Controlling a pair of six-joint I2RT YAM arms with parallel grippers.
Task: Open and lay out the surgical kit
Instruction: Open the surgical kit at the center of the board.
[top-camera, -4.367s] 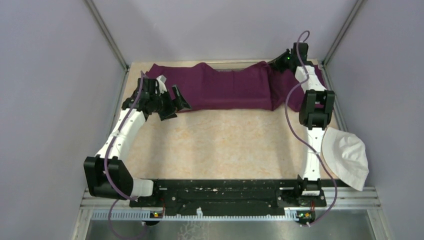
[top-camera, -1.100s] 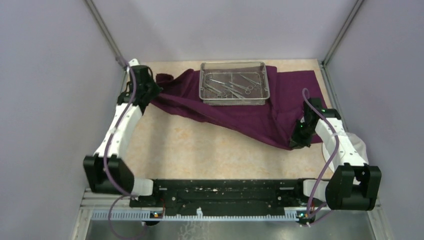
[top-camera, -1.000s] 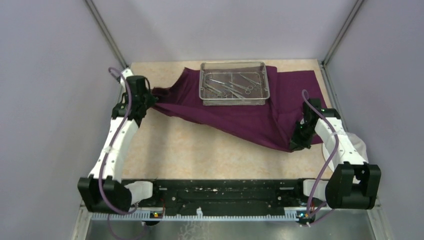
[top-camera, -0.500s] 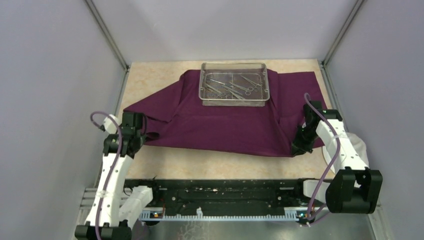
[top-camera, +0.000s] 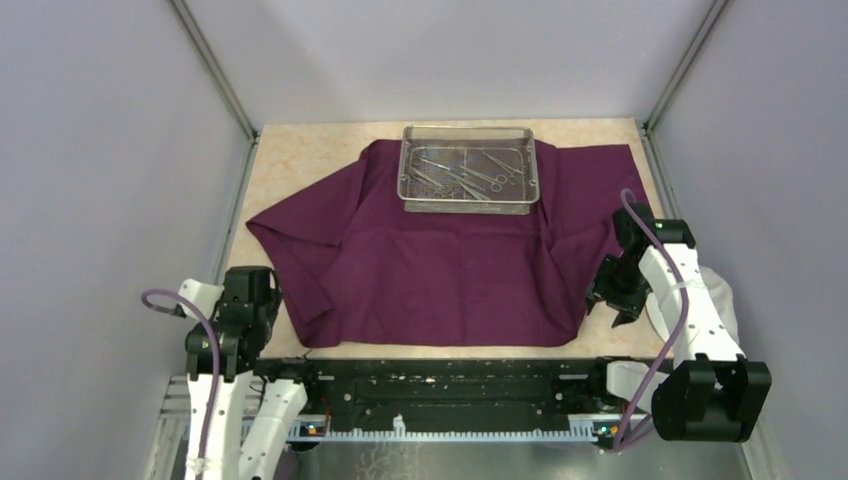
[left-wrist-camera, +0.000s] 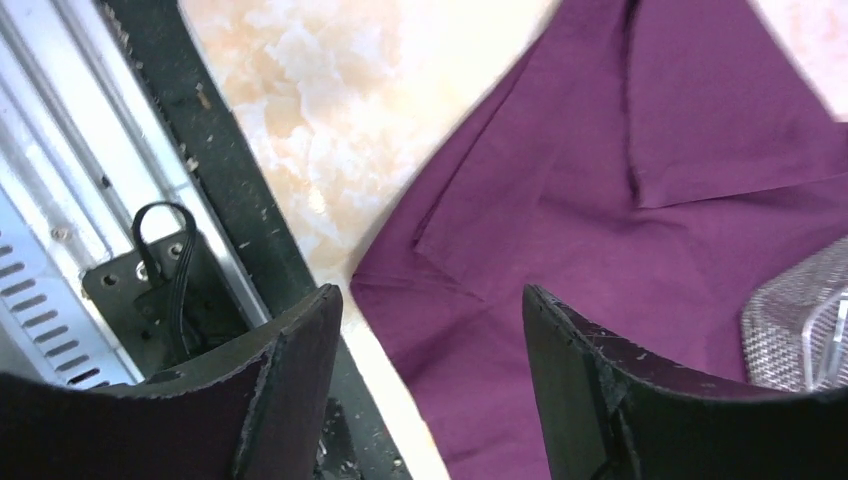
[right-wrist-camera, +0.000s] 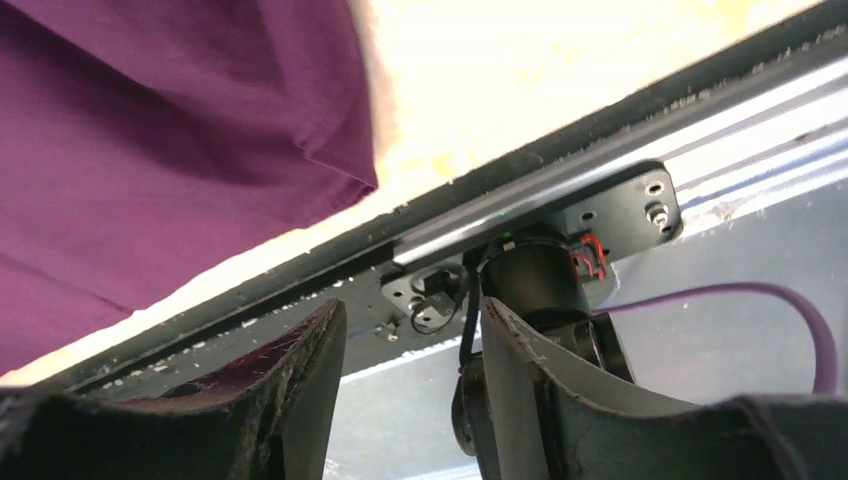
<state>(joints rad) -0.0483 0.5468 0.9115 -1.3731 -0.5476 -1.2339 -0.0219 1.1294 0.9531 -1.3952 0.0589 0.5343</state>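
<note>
Pale lilac walls (top-camera: 120, 150) on three sides, mottled beige tabletop (top-camera: 300, 165) between them. At 8 o'clock, by the near left corner: left gripper (top-camera: 252, 292), jaws spread wide with nothing between them, near the 7 o'clock corner of the wrap but apart from it. Across the middle of the table, from 9 o'clock to 3 o'clock: dark purple cloth wrap (top-camera: 450, 270), opened out and lying mostly flat, a long flap folded over along its left side, a few creases on the right. Seen from the left wrist, that folded corner straight ahead past the open jaws. At 12 o'clock, resting on the far part of the wrap: rectangular wire-mesh tray (top-camera: 468, 205), level, holding a loose heap of slim steel instruments (top-camera: 460, 172), crossed over one another, count unclear. At 4 o'clock: right gripper (top-camera: 612, 300), just beside the wrap's right edge, jaws parted and empty; from the right wrist, the near right corner of the wrap off at 10 o'clock, black base rail (right-wrist-camera: 560, 145) running across below it. Farther out at 4 o'clock, partly behind the right arm: crumpled white cloth (top-camera: 718, 298).
</note>
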